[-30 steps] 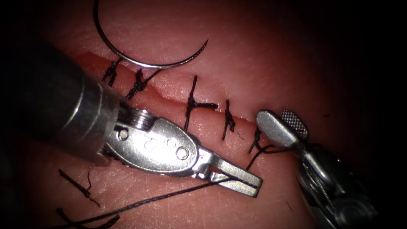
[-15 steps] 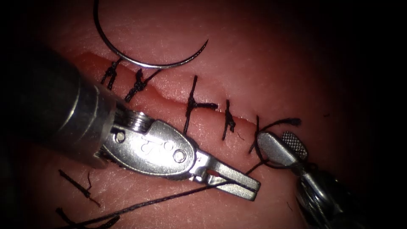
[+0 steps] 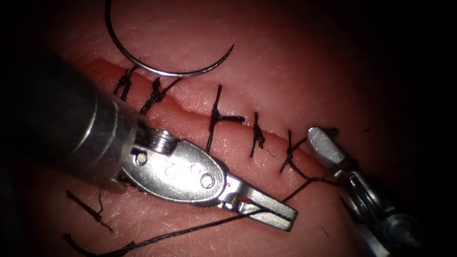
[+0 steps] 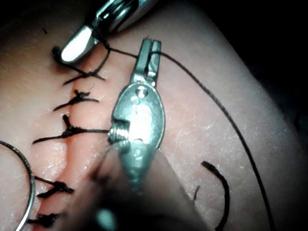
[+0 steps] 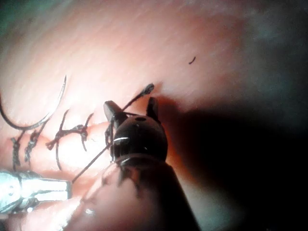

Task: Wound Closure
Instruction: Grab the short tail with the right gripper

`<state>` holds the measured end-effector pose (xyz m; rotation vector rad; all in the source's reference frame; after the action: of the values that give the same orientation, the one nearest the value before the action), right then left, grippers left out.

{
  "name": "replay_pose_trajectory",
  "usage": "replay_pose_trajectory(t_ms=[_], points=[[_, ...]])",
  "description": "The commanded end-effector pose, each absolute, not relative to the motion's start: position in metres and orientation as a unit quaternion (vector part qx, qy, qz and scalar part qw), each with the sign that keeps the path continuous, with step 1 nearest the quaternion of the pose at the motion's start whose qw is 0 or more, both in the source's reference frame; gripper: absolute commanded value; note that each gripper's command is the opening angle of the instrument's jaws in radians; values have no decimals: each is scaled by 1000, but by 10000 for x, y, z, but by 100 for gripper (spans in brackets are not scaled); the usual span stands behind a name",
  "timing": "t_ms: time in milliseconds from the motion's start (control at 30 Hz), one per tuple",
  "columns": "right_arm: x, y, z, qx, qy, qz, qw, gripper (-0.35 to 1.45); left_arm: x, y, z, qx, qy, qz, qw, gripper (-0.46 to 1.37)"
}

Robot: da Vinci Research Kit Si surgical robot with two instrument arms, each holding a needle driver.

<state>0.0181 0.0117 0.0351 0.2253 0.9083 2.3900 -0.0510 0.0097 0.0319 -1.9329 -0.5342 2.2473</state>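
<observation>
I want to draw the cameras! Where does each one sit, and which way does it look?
Endoscope: above and in front, looking down at the cut; both claws show. Left claw is shut on thread; right claw is open, thread looped round it.
Left wrist: on the left arm, looking along its shaft at its own claw.
Right wrist: on the right arm, looking along its shaft at its own claw.
Shared: all see the needle lying loose on tissue, by the cut's left end.
</observation>
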Motion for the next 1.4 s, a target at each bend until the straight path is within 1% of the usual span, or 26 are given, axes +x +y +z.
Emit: replay_pose_trajectory(t_ms=[33,500,667,700,800,900,1067,1133,1233,1400], points=[[182,121,354,83,340,893,283,68,-510,96,320,-641,-179,744,63,-35],[185,135,371,78,343,893,280,67,-512,91,322,-641,-181,743,61,-35],[186,138,376,76,344,893,281,56,-512,90,322,-641,-181,743,61,-35],[187,139,377,75,344,893,281,53,-512,90,322,-641,-181,743,61,-35],[187,139,377,71,345,889,291,29,-511,89,322,-641,-181,743,61,-35],[187,139,377,67,346,886,302,-33,-511,89,322,-641,-183,743,63,-35],[187,140,376,52,348,873,338,-35,-511,88,322,-641,-183,743,63,-35],[187,140,376,42,349,864,361,-35,-511,89,323,-641,-183,743,63,-35],[187,141,375,32,363,852,376,-35,-511,89,323,-641,-184,743,61,-35],[189,142,371,19,370,838,400,-35,-507,92,323,-637,-182,745,77,-35]])
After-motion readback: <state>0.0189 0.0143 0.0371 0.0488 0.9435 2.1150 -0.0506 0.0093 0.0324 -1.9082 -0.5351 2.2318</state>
